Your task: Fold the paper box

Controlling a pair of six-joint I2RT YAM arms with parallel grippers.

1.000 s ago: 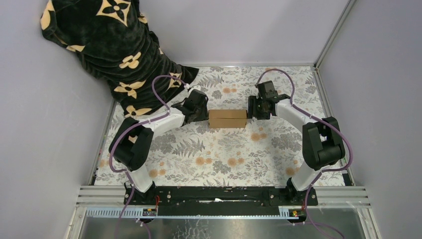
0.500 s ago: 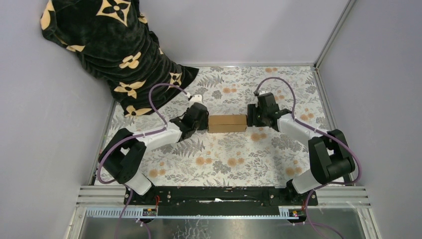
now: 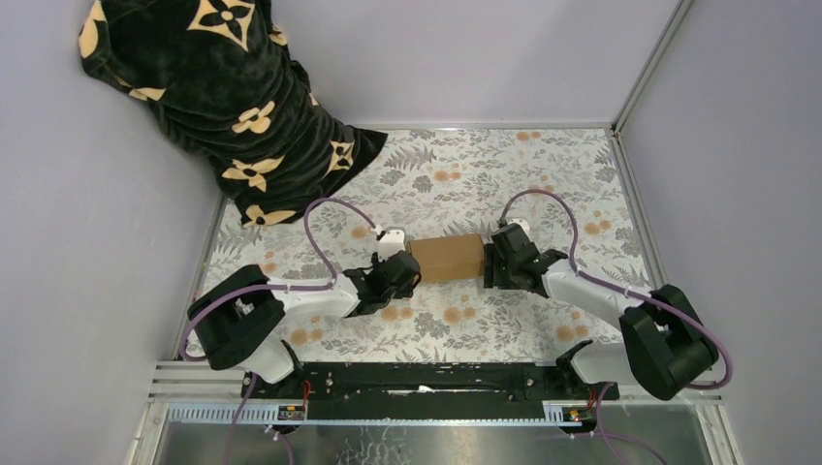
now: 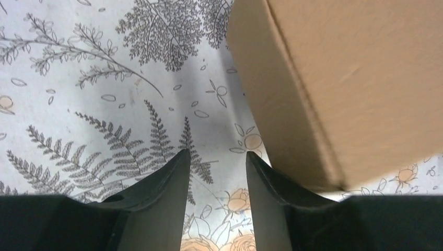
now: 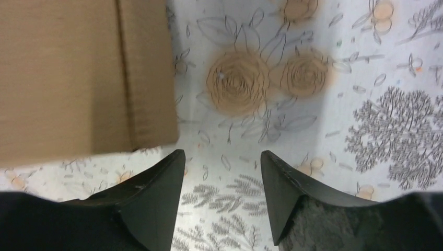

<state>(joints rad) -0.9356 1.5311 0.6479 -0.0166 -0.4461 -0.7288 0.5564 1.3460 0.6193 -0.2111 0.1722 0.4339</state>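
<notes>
Both arms are drawn in closer to their bases than a second ago, and the paper box [image 3: 448,257] has come nearer the front edge with them, still lying between their tips. Floral table cover [image 3: 504,174] spans the whole work area. Black cloth with tan flower motifs [image 3: 213,97] is heaped in the far left corner, its hem draping onto the cover. Left arm [image 3: 291,300] and right arm [image 3: 601,291] reach inward, low over the cover. Box: closed brown rectangular form, long axis left to right, mid-table. Left gripper [image 3: 409,275] is at its left end, right gripper [image 3: 492,265] at its right end; contact cannot be told. Left wrist view: fingers [image 4: 172,198] spread, nothing between them, box just beside the right-hand one. Right wrist view: fingers [image 5: 156,204] likewise spread and empty, box up-left of them.
</notes>
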